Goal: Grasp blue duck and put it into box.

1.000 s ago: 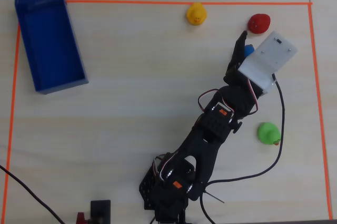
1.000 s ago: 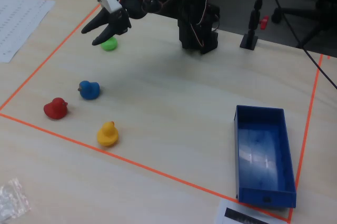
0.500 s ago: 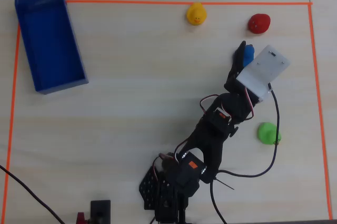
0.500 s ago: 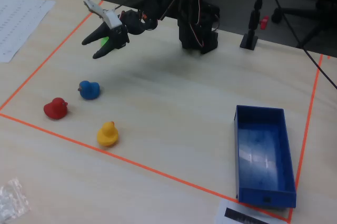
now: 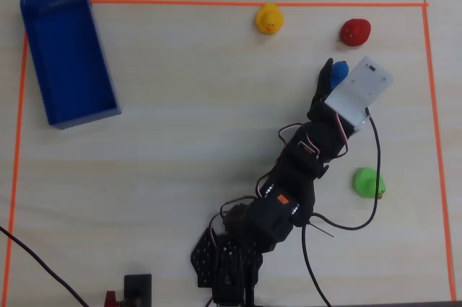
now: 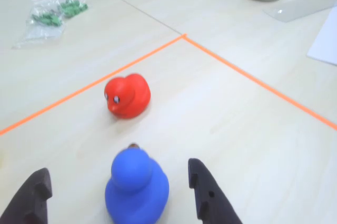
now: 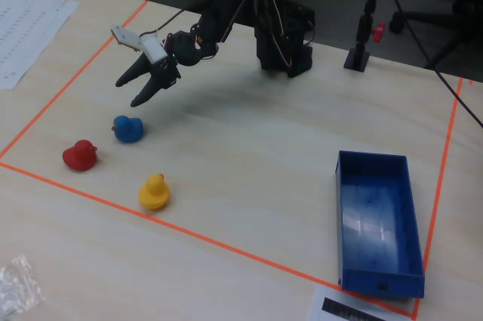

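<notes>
**A:** Start at the fingers (image 6: pixel 202 195). What are they doing?

**B:** Spread wide and empty. In the wrist view the two dark tips stand either side of the blue duck (image 6: pixel 137 188), with clear gaps on both sides. From the fixed view the gripper (image 7: pixel 136 88) hangs above the table (image 7: pixel 249 162), not yet down at the duck's level.

**A:** How will the duck take a squeeze?

**B:** My guess is light, hollow rubber, soft enough to give, with a smooth rounded skin that could squirt out if pinched high. I'd close low across the fat body, below the head, where the sides are widest.

**A:** And its look?

**B:** Bright blue, plump body with a smaller round head on top, a dark bit of beak just showing past the head. It sits upright on the table facing away from the wrist camera.

**A:** What's nearby?

**B:** The red duck (image 6: pixel 126 96) is just beyond it, apart from it. The yellow duck (image 5: pixel 268 19) and green duck (image 5: pixel 369 182) lie further off. The box (image 5: pixel 66 58) is well apart, in the far left corner of the overhead view.
</notes>
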You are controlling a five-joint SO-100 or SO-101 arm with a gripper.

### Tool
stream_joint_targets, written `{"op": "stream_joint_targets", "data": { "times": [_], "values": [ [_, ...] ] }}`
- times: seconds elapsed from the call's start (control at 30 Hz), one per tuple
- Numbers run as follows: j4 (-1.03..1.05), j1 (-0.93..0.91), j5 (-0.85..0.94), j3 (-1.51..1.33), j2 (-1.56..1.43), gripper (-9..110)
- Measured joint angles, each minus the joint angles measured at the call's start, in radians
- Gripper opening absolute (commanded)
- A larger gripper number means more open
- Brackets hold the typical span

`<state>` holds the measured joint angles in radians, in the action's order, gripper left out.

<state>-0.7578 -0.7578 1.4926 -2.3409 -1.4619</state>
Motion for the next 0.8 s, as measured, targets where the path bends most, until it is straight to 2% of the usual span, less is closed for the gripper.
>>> {"op": "stream_joint_targets", "data": {
  "times": [0.8],
  "values": [
    [0.005, 0.014, 0.021, 0.210, 0.287, 35]
  ]
}}
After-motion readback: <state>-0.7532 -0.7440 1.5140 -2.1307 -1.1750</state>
